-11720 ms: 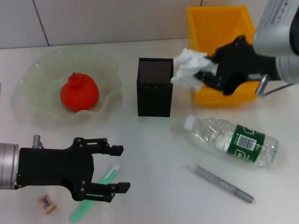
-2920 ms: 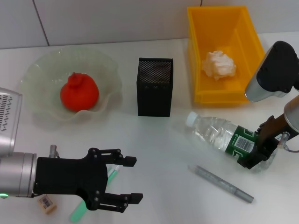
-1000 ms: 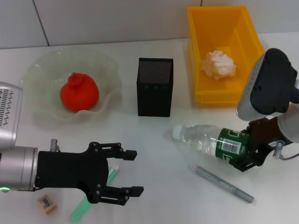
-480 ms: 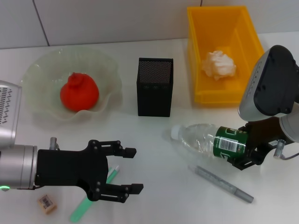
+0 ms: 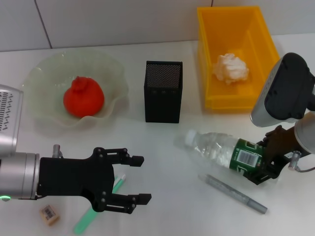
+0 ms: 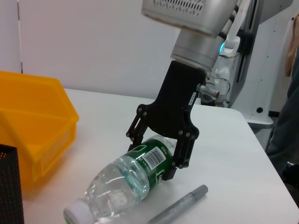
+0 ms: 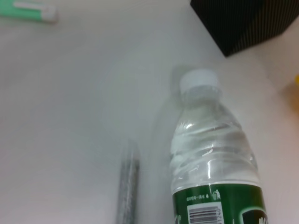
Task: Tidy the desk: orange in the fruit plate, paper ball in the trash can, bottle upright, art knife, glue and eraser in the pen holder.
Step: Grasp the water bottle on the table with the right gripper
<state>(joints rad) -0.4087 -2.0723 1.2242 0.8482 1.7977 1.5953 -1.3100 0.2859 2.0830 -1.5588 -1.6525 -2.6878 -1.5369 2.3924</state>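
Presently the right gripper (image 5: 258, 164) is clamping the bottle (image 5: 221, 150) across its green label (image 5: 244, 155), near the base end, with the jaws closed on the body and the white cap (image 5: 190, 137) pointing toward the pen holder (image 5: 163, 91). The bottle is lying tilted rather than flat: in the left wrist view the base end appears to be riding off the desk (image 5: 162, 147) while the cap end is sitting low, though whether the cap is touching the surface cannot be confirmed. It is a thin clear plastic bottle that appears to be holding water, so it is judged moderately heavy for its size, smooth and somewhat slippery, and liable to dent under a hard squeeze. The labelled band is the better place to hold it, being less slick than the ribbed clear wall; a grip this far toward the base leaves the weight hanging forward, so rotation to upright is likely to need a firm hold. The left gripper (image 5: 132, 179) is hovering with its fingers spread and empty above the green glue stick (image 5: 93, 212), with the eraser (image 5: 49, 213) just beside. The orange (image 5: 82, 97) is sitting in the fruit plate (image 5: 39, 73), the paper ball (image 5: 229, 68) in the trash can (image 5: 206, 54), and the grey art knife (image 5: 235, 193) is lying near the bottle.
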